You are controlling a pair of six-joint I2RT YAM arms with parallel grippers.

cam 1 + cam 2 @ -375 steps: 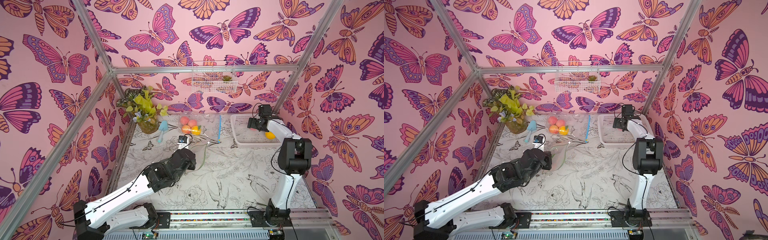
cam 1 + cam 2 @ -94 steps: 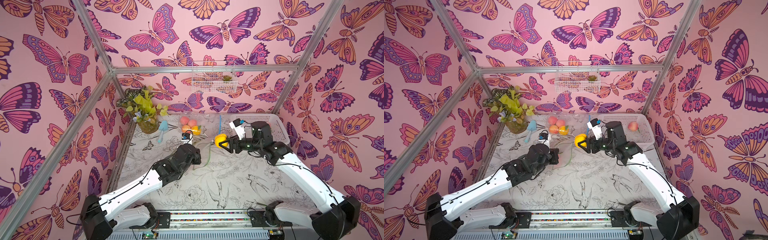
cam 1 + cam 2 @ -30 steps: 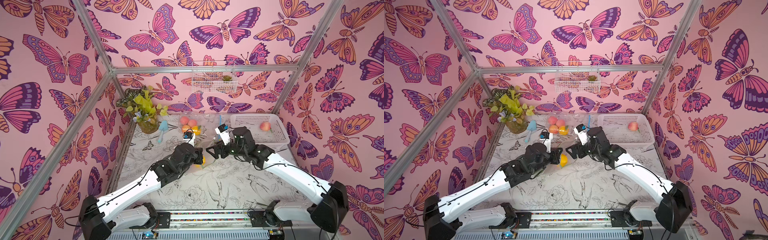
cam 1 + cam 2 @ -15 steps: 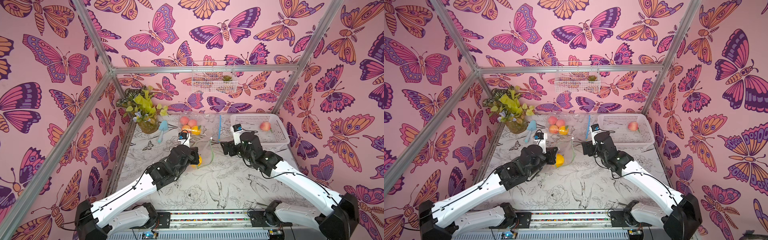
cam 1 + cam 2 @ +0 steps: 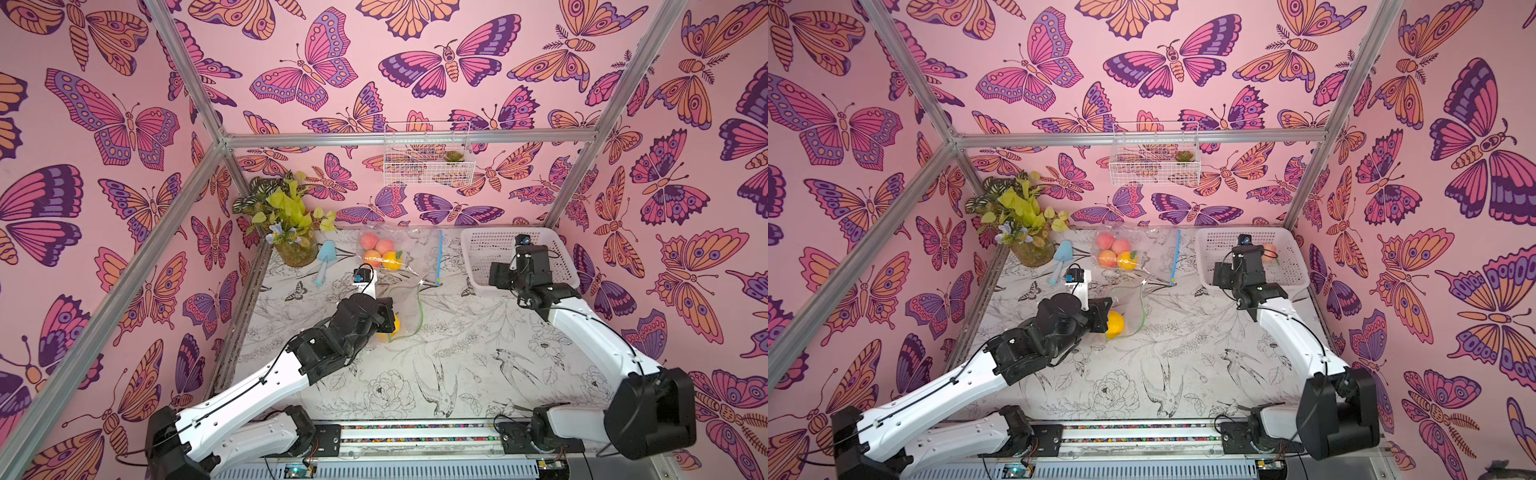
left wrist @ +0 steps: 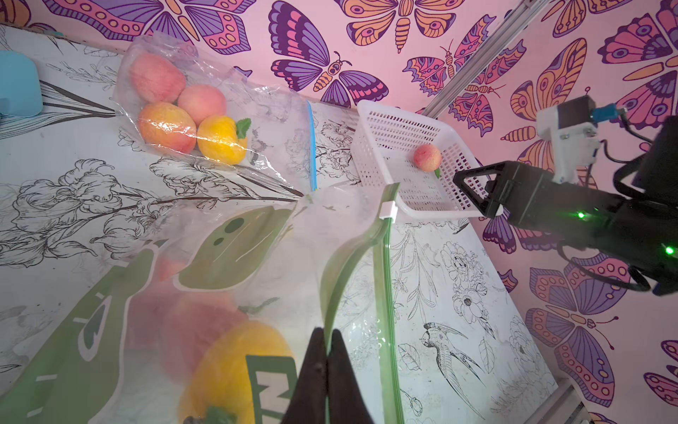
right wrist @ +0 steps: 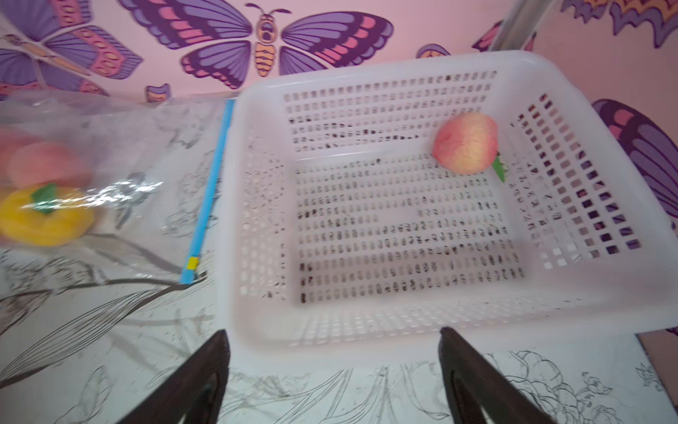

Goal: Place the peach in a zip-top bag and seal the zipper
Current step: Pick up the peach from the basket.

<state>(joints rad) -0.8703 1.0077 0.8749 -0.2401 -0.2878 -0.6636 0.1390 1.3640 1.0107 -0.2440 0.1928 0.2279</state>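
**Several peaches, all but one already bagged**

In both top views the left gripper (image 5: 385, 321) is pinched on the glossy rim of the green-zippered bag (image 5: 409, 305). A round yellow peach (image 5: 1115, 325) sits inside. The right gripper (image 5: 1223, 276) hangs over the perforated white basket (image 5: 1208, 249), which holds a fuzzy pink peach (image 5: 1269, 252).

In the left wrist view, dark fingers meet on clear film.

In the right wrist view, tapered fingers stand wide apart before the basket's slotted, blurred wall.
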